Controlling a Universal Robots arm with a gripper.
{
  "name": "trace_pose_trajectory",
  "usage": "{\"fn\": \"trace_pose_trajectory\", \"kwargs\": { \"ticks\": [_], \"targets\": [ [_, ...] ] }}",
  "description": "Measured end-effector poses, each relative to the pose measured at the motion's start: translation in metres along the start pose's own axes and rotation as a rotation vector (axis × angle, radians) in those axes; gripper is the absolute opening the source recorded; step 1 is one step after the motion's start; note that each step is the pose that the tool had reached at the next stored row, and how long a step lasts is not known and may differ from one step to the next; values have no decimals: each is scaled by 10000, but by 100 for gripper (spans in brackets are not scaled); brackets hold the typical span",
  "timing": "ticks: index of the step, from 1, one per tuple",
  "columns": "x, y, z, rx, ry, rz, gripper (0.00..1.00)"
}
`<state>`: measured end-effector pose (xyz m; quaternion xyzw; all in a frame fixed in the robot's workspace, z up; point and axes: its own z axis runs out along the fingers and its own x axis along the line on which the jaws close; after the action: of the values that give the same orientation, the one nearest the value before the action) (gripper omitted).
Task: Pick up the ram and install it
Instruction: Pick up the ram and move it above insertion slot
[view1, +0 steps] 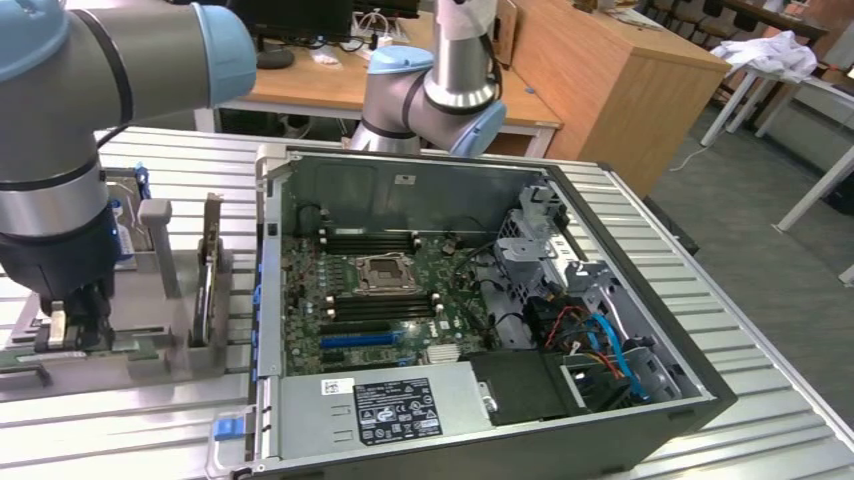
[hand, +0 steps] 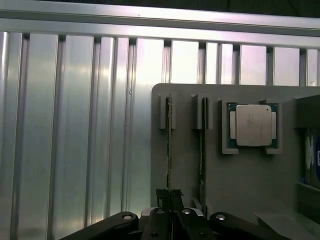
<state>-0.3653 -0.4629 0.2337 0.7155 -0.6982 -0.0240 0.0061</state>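
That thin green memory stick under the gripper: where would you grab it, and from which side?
From straight above, pinching its two flat faces at the top edge. The ram stands on edge in the grey holder, so only that edge is free, and a neighbouring stick crowds one side. The gripper is shut on it this way.

A robotics lab: ribbed aluminium bench (view1: 727, 300), open computer case (view1: 400, 178), wooden office desks (view1: 320, 88) behind.
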Motion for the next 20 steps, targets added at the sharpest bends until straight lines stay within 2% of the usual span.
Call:
{"fn": "trace_pose_trajectory", "kwargs": {
  "ticks": [10,20],
  "targets": [
    [-5,6,-207,0,0,0,12],
    [-10,10,-369,1,-1,0,12]
  ]
}}
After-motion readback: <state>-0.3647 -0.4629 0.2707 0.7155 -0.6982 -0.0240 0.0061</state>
